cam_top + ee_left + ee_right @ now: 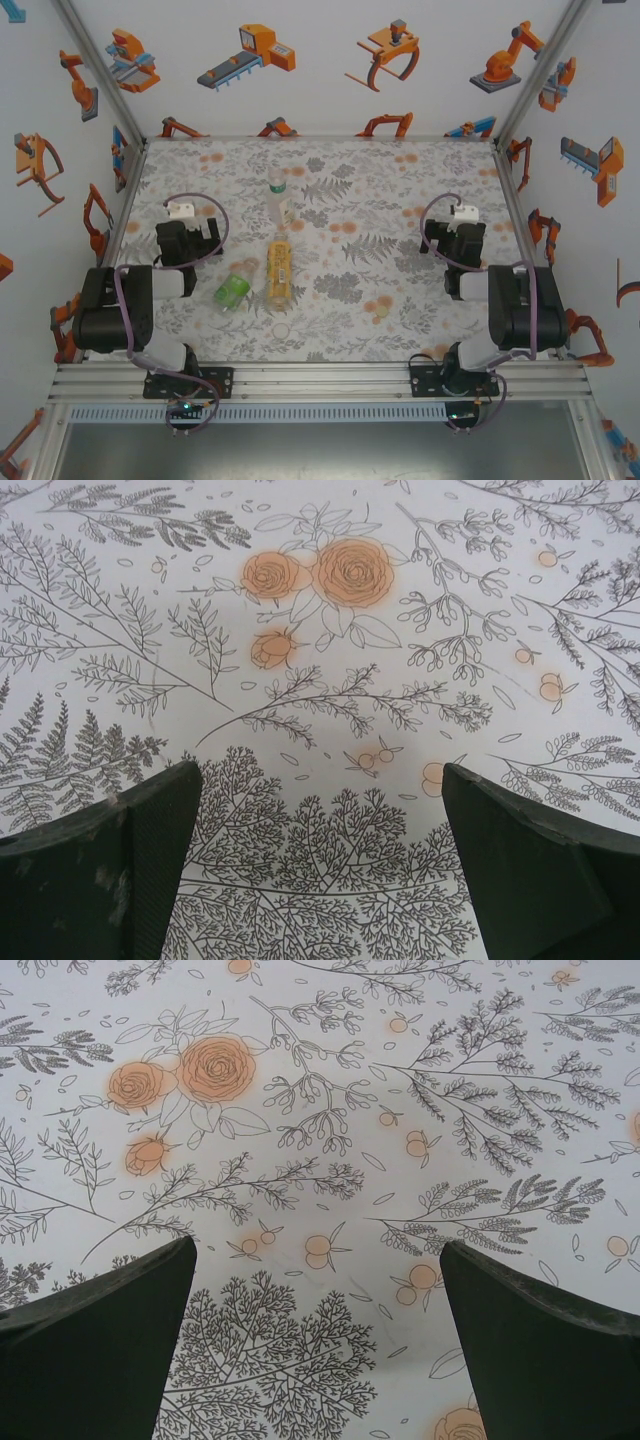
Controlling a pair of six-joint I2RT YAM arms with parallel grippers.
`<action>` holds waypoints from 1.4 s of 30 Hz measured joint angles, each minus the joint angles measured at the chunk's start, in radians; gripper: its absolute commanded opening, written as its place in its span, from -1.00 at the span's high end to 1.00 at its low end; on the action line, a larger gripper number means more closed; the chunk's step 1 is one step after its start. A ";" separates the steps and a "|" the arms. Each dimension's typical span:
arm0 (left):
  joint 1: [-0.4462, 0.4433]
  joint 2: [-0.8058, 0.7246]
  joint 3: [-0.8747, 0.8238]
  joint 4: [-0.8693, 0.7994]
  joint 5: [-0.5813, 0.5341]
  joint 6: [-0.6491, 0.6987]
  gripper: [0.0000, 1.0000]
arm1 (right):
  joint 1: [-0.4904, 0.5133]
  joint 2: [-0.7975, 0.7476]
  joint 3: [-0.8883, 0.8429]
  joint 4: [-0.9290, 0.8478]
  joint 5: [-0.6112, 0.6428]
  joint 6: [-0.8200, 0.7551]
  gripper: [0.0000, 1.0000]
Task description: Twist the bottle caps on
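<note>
We are holding the left gripper (188, 240) at the left of the top view and the right gripper (452, 238) at the right. Both are poised above the patterned mat (340, 190) and well apart from the bottles, which looks to us like a ready pose for a task not yet begun. In each wrist view the dark fingers (120, 860) (540, 1340) are spreading wide with nothing but printed leaves and roses between them, so both tools are empty and parted.

The bottles are sitting left of the middle of the top view. The clear bottle (278, 200) is uppermost, the amber bottle (280, 270) is lying lengthwise below it, and the green bottle (233, 290) is tilting just to its lower left. Two pale round caps (283, 327) (381, 312) seem to be resting loose toward the lower centre, apart from every bottle.

At this size we are struggling to separate caps from the mat's orange flower spots, and a third cap is too small to pick out. We cannot tell whether any neck is already closed, or whether the clear bottle is standing or lying.
</note>
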 measured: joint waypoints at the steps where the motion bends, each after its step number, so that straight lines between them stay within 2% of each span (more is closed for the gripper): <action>1: -0.003 -0.013 0.018 -0.045 -0.012 -0.002 -0.94 | 0.000 -0.017 -0.001 -0.011 0.005 0.000 -0.98; 8: -0.089 -0.183 0.239 -0.444 -0.146 -0.076 -0.95 | 0.000 -0.253 0.013 -0.169 0.036 0.015 -0.98; 10: -0.140 -0.237 0.270 -0.536 -0.165 -0.100 -0.99 | 0.002 -0.307 0.043 -0.259 0.032 0.037 -0.96; 13: -0.224 -0.308 0.297 -0.674 -0.170 -0.141 -0.95 | 0.014 -0.375 0.089 -0.388 0.014 0.071 -0.86; 19: -0.407 -0.436 0.332 -0.937 -0.171 -0.232 -0.91 | 0.099 -0.460 0.209 -0.710 0.006 0.118 -0.76; 24: -0.535 -0.483 0.360 -1.086 -0.191 -0.392 -0.86 | 0.153 -0.534 0.234 -0.932 0.013 0.163 -0.74; 28: -0.695 -0.443 0.381 -1.143 -0.235 -0.492 -0.91 | 0.166 -0.562 0.237 -1.047 0.026 0.199 -0.74; 32: -0.834 -0.312 0.464 -1.211 -0.293 -0.569 -0.93 | 0.168 -0.540 0.258 -1.122 0.031 0.216 -0.74; 36: -0.904 -0.169 0.549 -1.261 -0.367 -0.625 -1.00 | 0.168 -0.513 0.277 -1.147 0.041 0.219 -0.74; 38: -0.931 -0.087 0.605 -1.310 -0.412 -0.664 -0.97 | 0.168 -0.509 0.278 -1.158 0.041 0.218 -0.74; 42: -0.943 0.040 0.690 -1.381 -0.458 -0.723 -0.98 | 0.168 -0.509 0.279 -1.173 0.040 0.218 -0.74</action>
